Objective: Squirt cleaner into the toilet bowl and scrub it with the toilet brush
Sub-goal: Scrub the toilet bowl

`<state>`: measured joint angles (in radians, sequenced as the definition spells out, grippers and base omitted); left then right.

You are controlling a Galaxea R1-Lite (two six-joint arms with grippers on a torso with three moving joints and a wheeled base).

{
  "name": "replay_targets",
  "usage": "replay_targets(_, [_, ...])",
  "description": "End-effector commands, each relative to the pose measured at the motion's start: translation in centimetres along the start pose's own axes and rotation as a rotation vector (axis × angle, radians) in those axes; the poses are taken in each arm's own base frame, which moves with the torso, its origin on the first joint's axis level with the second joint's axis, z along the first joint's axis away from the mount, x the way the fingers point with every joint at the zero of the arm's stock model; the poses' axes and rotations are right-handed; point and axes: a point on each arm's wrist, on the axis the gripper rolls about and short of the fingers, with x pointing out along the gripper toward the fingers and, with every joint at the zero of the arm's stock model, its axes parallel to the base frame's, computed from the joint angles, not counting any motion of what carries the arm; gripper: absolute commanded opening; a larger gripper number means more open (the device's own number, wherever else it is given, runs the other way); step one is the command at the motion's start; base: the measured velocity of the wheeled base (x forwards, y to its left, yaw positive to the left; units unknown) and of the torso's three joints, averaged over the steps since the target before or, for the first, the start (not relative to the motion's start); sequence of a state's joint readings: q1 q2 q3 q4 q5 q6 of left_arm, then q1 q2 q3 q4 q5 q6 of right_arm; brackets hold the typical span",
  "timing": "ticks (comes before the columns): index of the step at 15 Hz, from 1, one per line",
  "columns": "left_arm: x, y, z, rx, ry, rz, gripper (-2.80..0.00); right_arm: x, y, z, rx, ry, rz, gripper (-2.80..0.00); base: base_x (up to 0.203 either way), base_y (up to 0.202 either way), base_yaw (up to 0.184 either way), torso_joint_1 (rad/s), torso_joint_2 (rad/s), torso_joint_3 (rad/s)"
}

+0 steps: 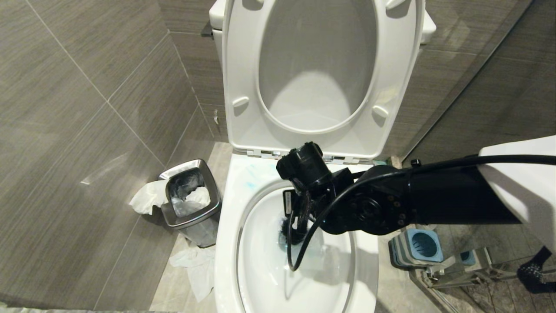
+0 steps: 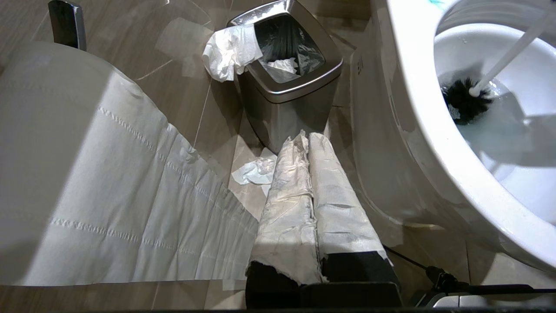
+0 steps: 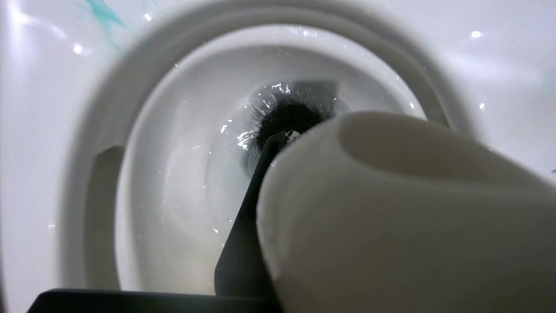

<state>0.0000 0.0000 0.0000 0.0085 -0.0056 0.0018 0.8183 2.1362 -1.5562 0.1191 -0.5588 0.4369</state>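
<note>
**K:** Grey-tiled bathroom, toilet bowl point(image 1: 226, 261) with seat and lid up. Steel waste bin point(image 1: 191, 195) on the floor at the bowl's left, tissue spilling round it; blue brush holder point(image 1: 419, 248) on the floor at its right.

**M:** Where's the brush?

**K:** Toilet brush point(image 2: 467, 98) is down inside the bowl, black head in the pale-blue water near the drain, handle slanting up toward the right pincer point(image 3: 278, 182). Cleaner point(image 1: 252, 184) shows as turquoise smears on the back-left rim.

**M:** Grip?

**K:** Right pincer is clamped narrow on the handle's rounded top end (wrist view is mostly handle, one dark finger alongside). Left pincer point(image 2: 310, 208) sits closed and empty, low by the bowl's left side, fingers wrapped in paper.

**M:** Handling?

**K:** My read: light, stiff plastic shaft, springy bristles. Holding at the far end gives reach but a long lever, so side load could twist it in the grip. Wet glossy ceramic means the head will skate; steady downward pressure likely needed.
</note>
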Motion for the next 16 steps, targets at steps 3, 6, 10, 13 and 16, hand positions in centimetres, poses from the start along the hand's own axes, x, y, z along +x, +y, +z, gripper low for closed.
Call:
replay_targets(3, [0.0, 0.0, -0.1, 0.000, 0.002, 0.001, -2.80, -1.7, -0.4, 0.1, 0.004, -0.031, 0.002, -2.80, 0.000, 0.000, 0.000, 0.000, 0.00, 0.000])
replay_targets(6, [0.0, 0.0, -0.1, 0.000, 0.004, 0.000, -2.80, -8.7, -1.7, 3.6, 0.008, -0.121, 0.069, -2.80, 0.000, 0.000, 0.000, 0.000, 0.00, 0.000])
replay_targets(10, [0.0, 0.0, -0.1, 0.000, 0.004, 0.000, -2.80, -13.5, -3.6, 3.6, -0.008, -0.091, 0.062, -2.80, 0.000, 0.000, 0.000, 0.000, 0.00, 0.000])
replay_targets(13, [0.0, 0.0, -0.1, 0.001, 0.003, -0.001, -2.80, -11.4, -2.9, 1.5, -0.019, -0.020, 0.031, -2.80, 0.000, 0.000, 0.000, 0.000, 0.00, 0.000])
replay_targets(16, [0.0, 0.0, -0.1, 0.001, 0.003, 0.000, -2.80, -7.6, -1.4, -0.7, -0.012, 0.048, -0.009, -2.80, 0.000, 0.000, 0.000, 0.000, 0.00, 0.000])
